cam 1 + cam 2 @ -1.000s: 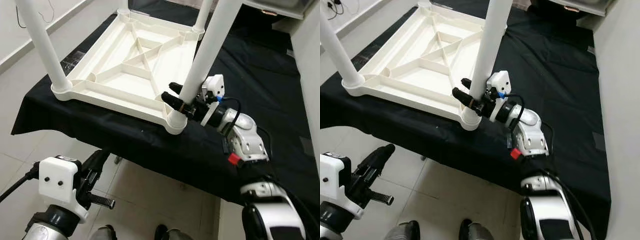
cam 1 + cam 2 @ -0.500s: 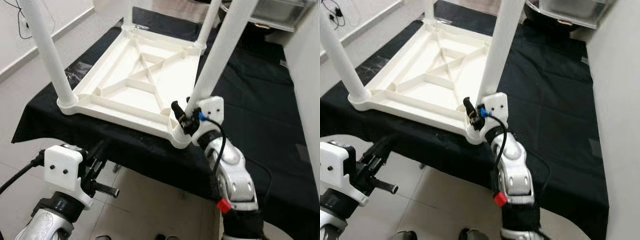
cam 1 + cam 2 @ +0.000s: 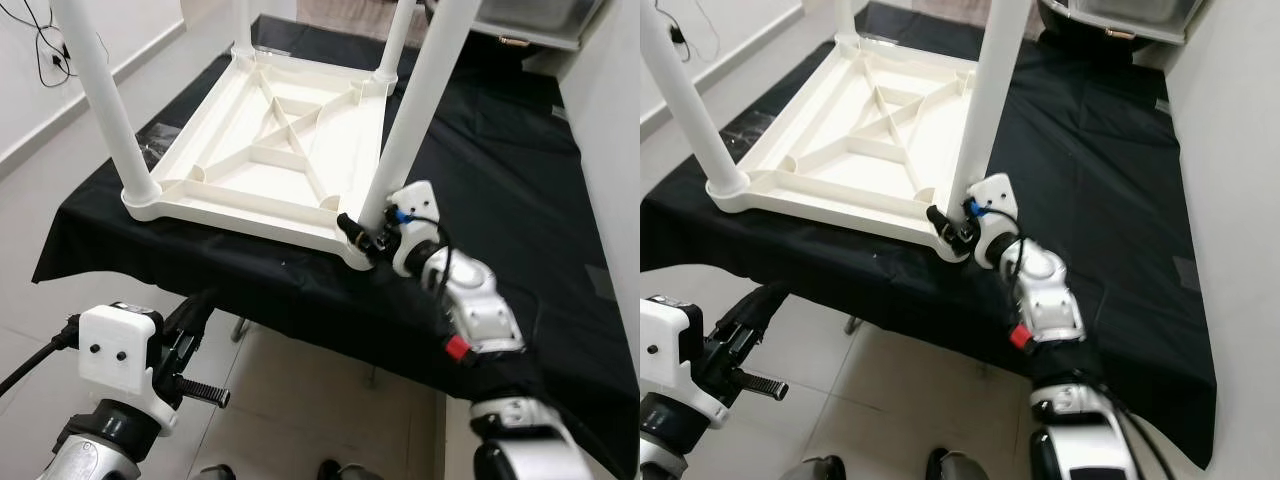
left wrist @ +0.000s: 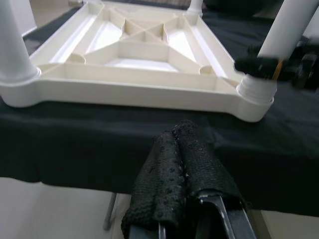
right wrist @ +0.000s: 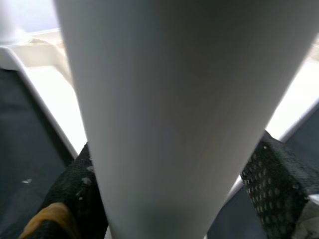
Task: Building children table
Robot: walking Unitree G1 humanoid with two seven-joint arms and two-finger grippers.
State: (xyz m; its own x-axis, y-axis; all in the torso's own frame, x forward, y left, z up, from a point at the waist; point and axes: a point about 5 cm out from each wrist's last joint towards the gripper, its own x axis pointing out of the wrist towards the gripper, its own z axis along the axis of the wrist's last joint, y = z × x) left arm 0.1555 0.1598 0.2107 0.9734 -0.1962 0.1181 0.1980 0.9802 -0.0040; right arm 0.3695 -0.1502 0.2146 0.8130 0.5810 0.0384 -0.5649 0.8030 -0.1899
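On the black cloth [image 3: 520,150] that covers the work surface lies the children's table [image 3: 270,150], turned upside down so that its ribbed white underside faces up and its white legs stand upward from the corner sockets. Its near edge runs close to the cloth's front edge, and the far corners reach toward the back of the surface. At the near right corner, the right gripper [image 3: 368,232] is open around the near right leg [image 3: 412,105] just above the socket, one black finger passing on each side of the tube; the right wrist view shows the white tube close up with a black perforated pad [image 5: 276,186] on either side, not closed on it. That leg leans a little to the right as it rises. The silver right arm bends back from the corner over the cloth toward the robot. The near left leg [image 3: 100,100] stands in its socket at the opposite front corner, and two more legs rise from the far corners. Below the front edge of the cloth, over the tiled floor [image 3: 300,400], the left gripper [image 4: 187,159] hangs idle with its two black fingers pressed together, holding nothing, pointing toward the table's near edge. A black cable [image 3: 25,22] hangs on the white wall at the far left.
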